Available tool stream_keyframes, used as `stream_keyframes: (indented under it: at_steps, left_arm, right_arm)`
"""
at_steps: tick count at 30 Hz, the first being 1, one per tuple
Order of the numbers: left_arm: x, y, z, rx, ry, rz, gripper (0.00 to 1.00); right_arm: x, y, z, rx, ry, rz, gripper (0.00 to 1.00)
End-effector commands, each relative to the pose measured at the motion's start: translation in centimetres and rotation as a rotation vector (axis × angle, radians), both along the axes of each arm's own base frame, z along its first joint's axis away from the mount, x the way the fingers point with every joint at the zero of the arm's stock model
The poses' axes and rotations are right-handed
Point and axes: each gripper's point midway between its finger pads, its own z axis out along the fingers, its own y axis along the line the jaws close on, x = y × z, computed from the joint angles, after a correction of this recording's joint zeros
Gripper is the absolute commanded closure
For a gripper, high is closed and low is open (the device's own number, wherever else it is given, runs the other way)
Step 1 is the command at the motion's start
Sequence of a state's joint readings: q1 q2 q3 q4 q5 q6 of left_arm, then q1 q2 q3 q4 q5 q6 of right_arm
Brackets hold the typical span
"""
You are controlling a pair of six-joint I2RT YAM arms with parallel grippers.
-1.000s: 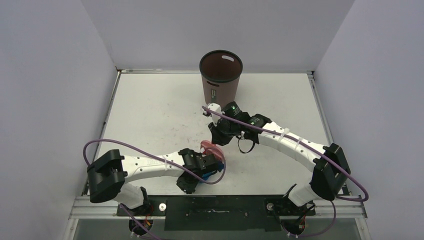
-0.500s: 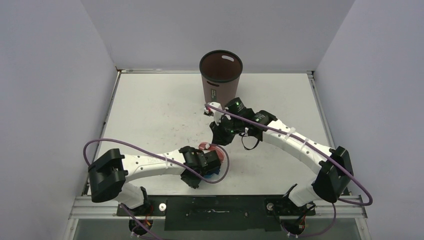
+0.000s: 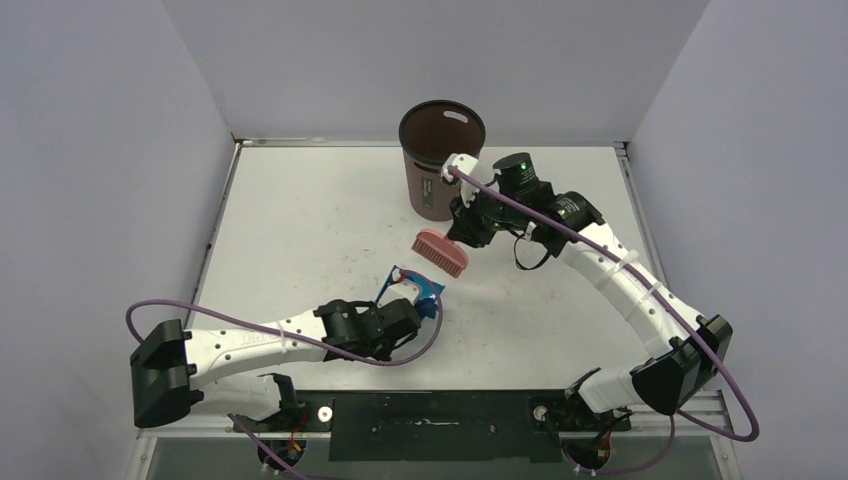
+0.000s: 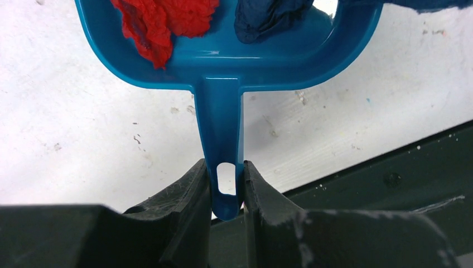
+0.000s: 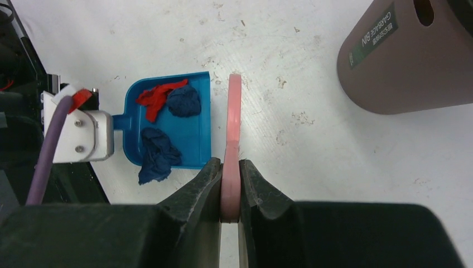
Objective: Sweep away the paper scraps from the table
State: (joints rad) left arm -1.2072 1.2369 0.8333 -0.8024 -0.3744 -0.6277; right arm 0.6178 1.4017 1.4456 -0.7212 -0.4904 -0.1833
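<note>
Our left tool (image 4: pixel 226 187) is clamped on the handle of the blue dustpan (image 4: pixel 220 61), which lies nearer to us than the bin (image 3: pixel 441 160). The paper scraps (image 5: pixel 159 153) are inside the pan: we see one red wad and two dark navy ones. Our right tool (image 5: pixel 230 173) is closed tight on the pink brush (image 5: pixel 233 111), held between the bin and the dustpan, over the white desk (image 3: pixel 300 220). We cannot tell whether the pan touches the desk.
</note>
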Motion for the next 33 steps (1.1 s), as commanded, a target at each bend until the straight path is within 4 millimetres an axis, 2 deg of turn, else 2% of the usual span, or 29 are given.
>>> stream_keyframes:
  at_steps: [1, 4, 9, 12, 16, 19, 20, 25, 28, 33]
  left_arm:
    - [2.1, -1.0, 1.8, -0.103, -0.131, 0.047, 1.0]
    - [2.2, -0.8, 1.6, -0.095, -0.137, 0.051, 1.0]
    - [2.0, -0.7, 1.4, -0.076, -0.125, 0.045, 1.0]
    - [1.9, -0.7, 1.5, -0.08, -0.123, 0.049, 1.0]
    - [1.9, -1.1, 2.0, -0.1, -0.125, 0.048, 1.0]
    - [2.1, -1.2, 2.3, -0.096, -0.13, 0.045, 1.0]
    - [2.1, -1.3, 2.4, -0.092, -0.132, 0.041, 1.0]
    - [2.6, -1.7, 2.9, -0.066, -0.144, 0.01, 1.0]
    - [3.2, -2.6, 4.1, -0.07, -0.167, -0.005, 1.0]
    - [4.4, -4.3, 5.9, -0.073, -0.191, -0.051, 1.0]
  right_arm:
    - [-0.9, -0.4, 4.3, 0.064, -0.095, 0.045, 0.95]
    - [-0.5, -1.0, 4.9, 0.066, -0.108, 0.022, 0.95]
    - [1.6, -3.2, 4.2, 0.059, -0.112, -0.064, 0.95]
    - [3.0, -5.6, 4.3, 0.097, -0.088, -0.124, 0.95]
    - [4.1, -10.0, 3.7, 0.155, -0.054, -0.223, 0.95]
    - [4.6, -13.4, 1.7, 0.168, -0.017, -0.306, 0.95]
    - [4.7, -14.7, 0.4, 0.168, 0.014, -0.343, 0.95]
    - [4.6, -18.4, -4.0, 0.224, 0.126, -0.451, 0.95]
    - [4.6, -19.7, -5.1, 0.3, 0.159, -0.489, 0.95]
    - [4.0, -19.3, -7.1, 0.371, 0.218, -0.494, 0.95]
